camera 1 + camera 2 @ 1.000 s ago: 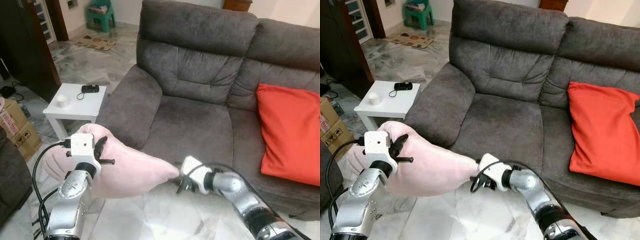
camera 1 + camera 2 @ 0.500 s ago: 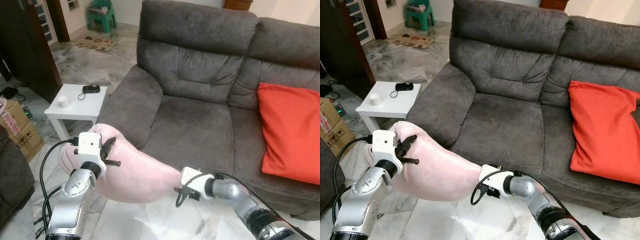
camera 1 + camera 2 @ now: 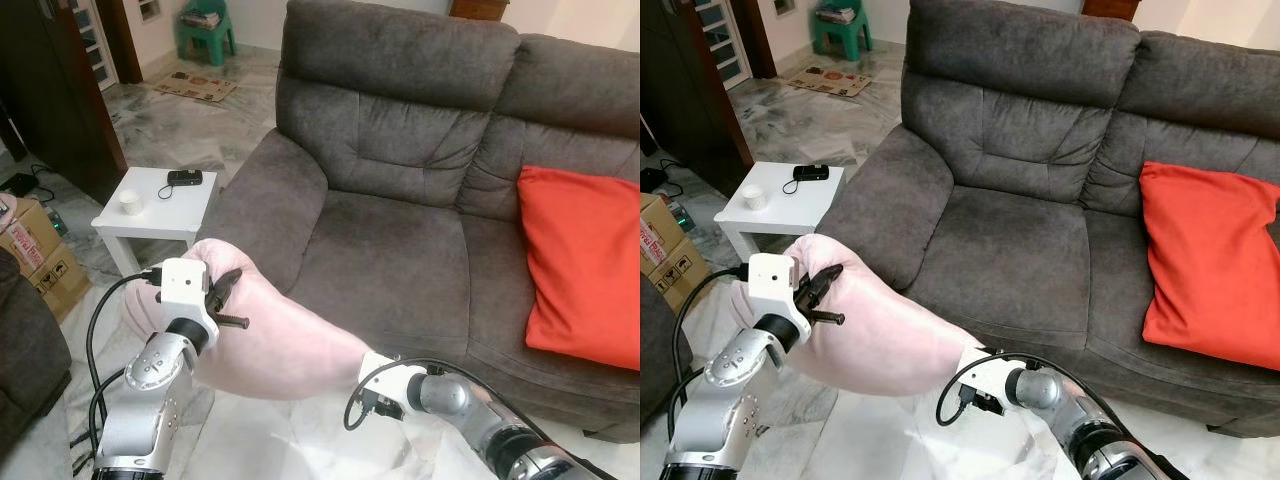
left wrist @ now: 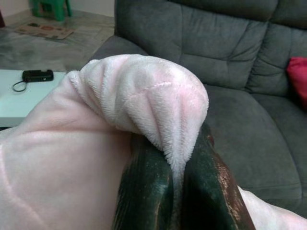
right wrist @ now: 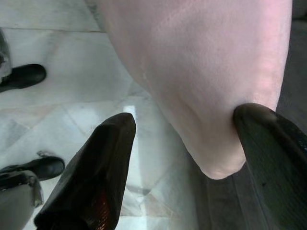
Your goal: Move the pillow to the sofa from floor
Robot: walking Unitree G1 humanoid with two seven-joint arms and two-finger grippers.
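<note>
Our left gripper (image 4: 175, 191) is clamped on a fold of the pink pillow (image 3: 280, 340), the two black fingers (image 4: 146, 191) pinching the plush fabric tightly between them. Our right gripper (image 5: 192, 163) sits at the pillow's other, lower end with its fingers spread wide; one finger (image 5: 268, 148) touches the pillow's side, the other (image 5: 96, 167) stands apart from it over the marble floor (image 5: 62, 120). We hold the pillow off the floor, stretched between our two arms, just in front of the front edge of the grey sofa (image 3: 400, 180) and beside its left armrest (image 3: 265, 205). It is not yet on the seat. An orange cushion (image 3: 580, 265) leans upright against the backrest at the sofa's right end, well apart from the pillow. A small white side table (image 3: 155, 205) stands near the left armrest; a black device (image 3: 183, 177) lies near its far edge and a small white cup (image 3: 128, 201) near its left edge. A cardboard box (image 3: 30, 255) sits on the floor to the left of the table, and a green stool (image 3: 205, 25) stands far back
</note>
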